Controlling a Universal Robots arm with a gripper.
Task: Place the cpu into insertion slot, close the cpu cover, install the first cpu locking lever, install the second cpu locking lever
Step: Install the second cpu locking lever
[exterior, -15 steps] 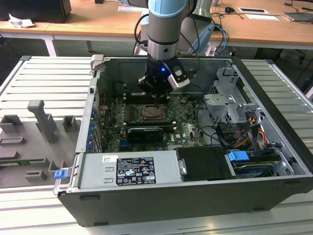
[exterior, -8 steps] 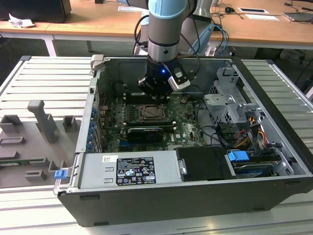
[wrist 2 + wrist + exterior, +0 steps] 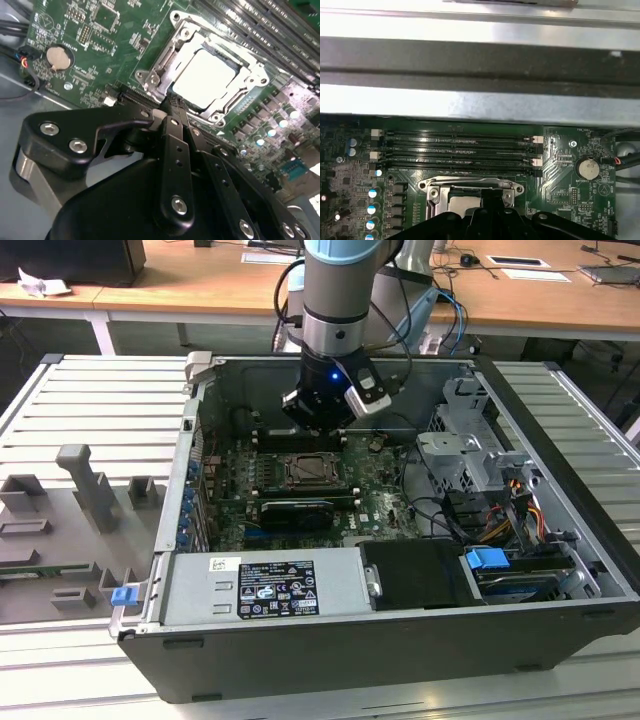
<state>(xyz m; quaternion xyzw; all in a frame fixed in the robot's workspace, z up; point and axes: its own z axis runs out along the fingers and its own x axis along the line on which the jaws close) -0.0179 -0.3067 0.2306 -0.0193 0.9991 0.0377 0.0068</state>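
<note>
The cpu [image 3: 206, 77] lies in the insertion slot [image 3: 313, 472] on the green board, its pale silver top facing up. The cpu cover [image 3: 165, 55] lies flat around it, and the chip shows through its window. In the first wrist view the slot's silver rim [image 3: 470, 185] sits just beyond the fingers, with a strip of the cpu [image 3: 462, 202] on the near side of it, left of the fingers. My gripper [image 3: 172, 104] hovers at one edge of the slot, fingers together and nothing seen between them. In the exterior view the gripper [image 3: 320, 428] hangs just above the slot's far side.
Long black memory slots [image 3: 460, 147] run beside the socket. A round coin battery [image 3: 59, 57] sits on the board. The open computer case has a power supply [image 3: 265, 585] at the front, a drive cage [image 3: 470, 455] with cables on the exterior view's right, and a grey metal wall [image 3: 480, 65] behind.
</note>
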